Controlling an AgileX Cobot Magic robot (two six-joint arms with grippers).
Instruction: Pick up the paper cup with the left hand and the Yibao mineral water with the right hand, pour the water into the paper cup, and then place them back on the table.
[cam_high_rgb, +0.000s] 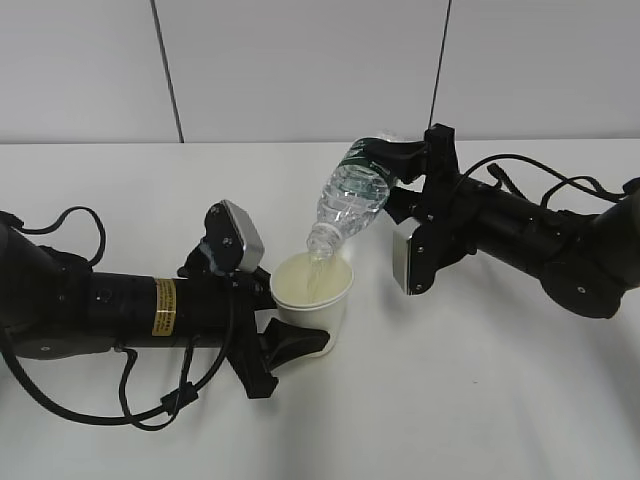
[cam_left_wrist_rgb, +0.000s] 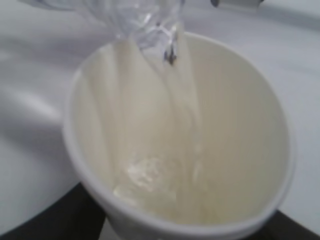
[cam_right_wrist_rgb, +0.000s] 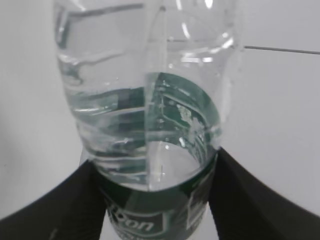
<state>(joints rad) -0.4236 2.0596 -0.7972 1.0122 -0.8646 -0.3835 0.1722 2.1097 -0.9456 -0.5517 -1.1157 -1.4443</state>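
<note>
Fingers (cam_high_rgb: 290, 345) around paper cup (cam_high_rgb: 312, 300), bottle (cam_high_rgb: 350, 200) overhead

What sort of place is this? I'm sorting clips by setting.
Probably a lab or test bench, not a home: a bare white table, plain panelled wall, and two cabled robot arms pouring from a bottle into a paper cup.

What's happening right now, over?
Left pincer grips paper cup. Right pincer tilts Yibao mineral water, pouring into cup. Nothing in the way.
</note>
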